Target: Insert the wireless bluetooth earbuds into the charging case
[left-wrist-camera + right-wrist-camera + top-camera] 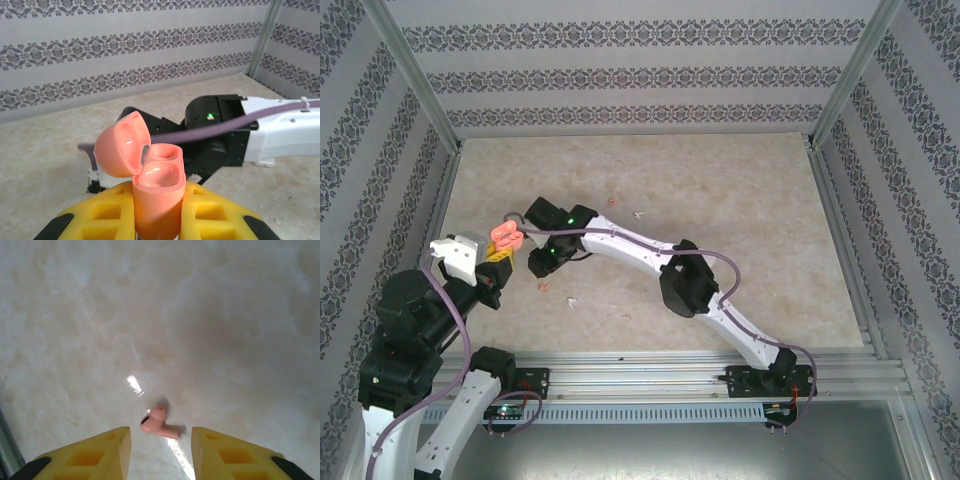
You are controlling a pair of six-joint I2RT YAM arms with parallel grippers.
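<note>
My left gripper is shut on a coral-red charging case, held upright with its lid swung open to the left; both wells look empty. From above, the case sits at the left gripper. My right gripper stands open just above the table, and a coral-red earbud lies on its side between its yellow fingers, touching neither. From above, the right gripper hovers next to that earbud. A white earbud lies nearby; another coral-red earbud and a white one lie farther back.
The right arm stretches across the middle of the beige table, close to the right of the held case. Patterned walls enclose the table on three sides, and a metal rail runs along the near edge.
</note>
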